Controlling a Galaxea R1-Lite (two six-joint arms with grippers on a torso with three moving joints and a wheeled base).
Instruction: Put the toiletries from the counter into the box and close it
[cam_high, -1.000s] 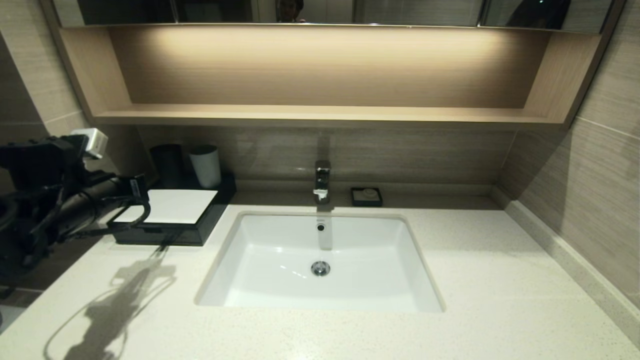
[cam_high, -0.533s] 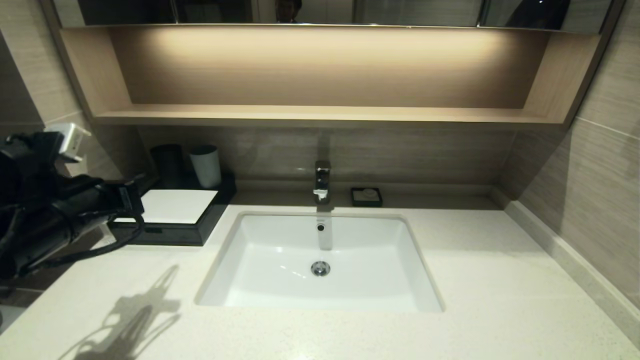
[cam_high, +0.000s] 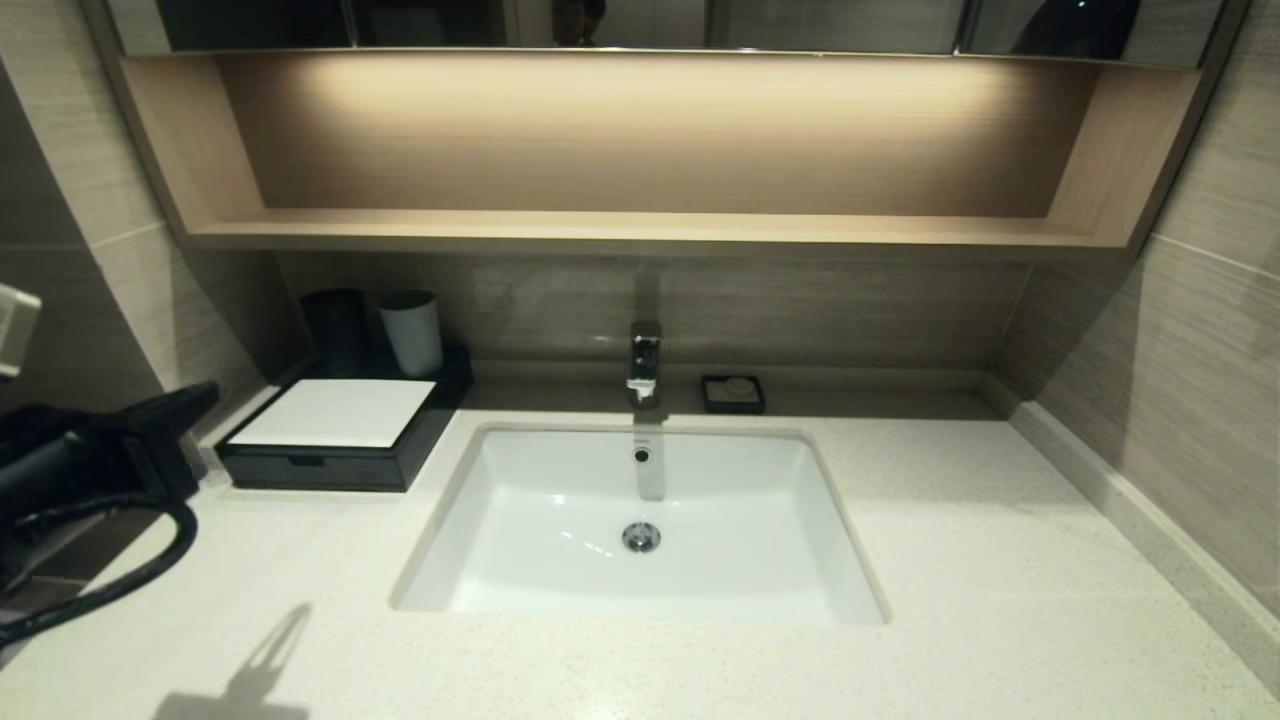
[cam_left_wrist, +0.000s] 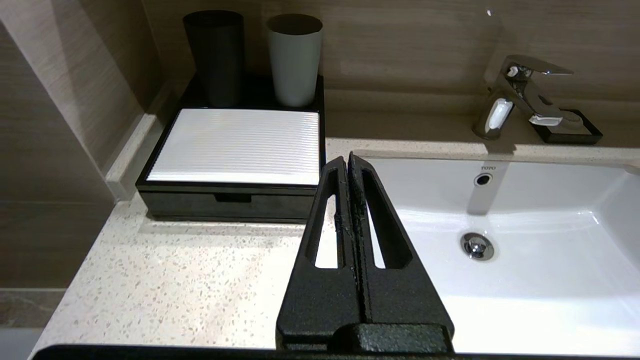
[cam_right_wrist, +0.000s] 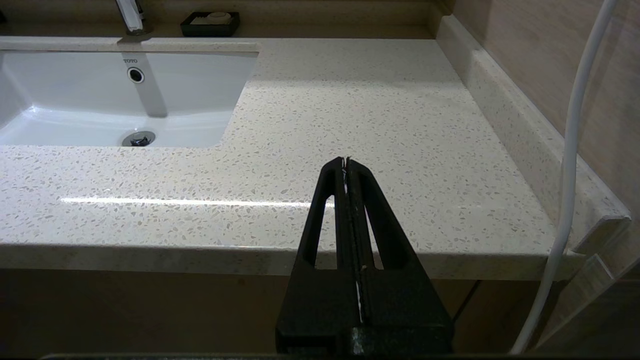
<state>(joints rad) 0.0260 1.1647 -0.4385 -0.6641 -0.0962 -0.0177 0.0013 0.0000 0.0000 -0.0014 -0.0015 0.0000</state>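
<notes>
Nearest, the right hand (cam_right_wrist: 346, 161) hangs off the front edge of the tabletop (cam_right_wrist: 350, 110), fingers pressed together and holding nothing. The left hand (cam_left_wrist: 348, 159) sits at the tabletop's left edge, fingers likewise together and empty, aimed toward the box and the far left corner of the sink (cam_high: 640, 520). Further back on the left stands the box (cam_high: 330, 440), its drawer pushed in flush, white panel on top; no toiletries show on the tabletop. A dark cup (cam_high: 335, 328) and a white cup (cam_high: 412, 330) stand on its rear. Farthest, by the wall, are the tap (cam_high: 644, 362) and a soap dish (cam_high: 733, 393)
</notes>
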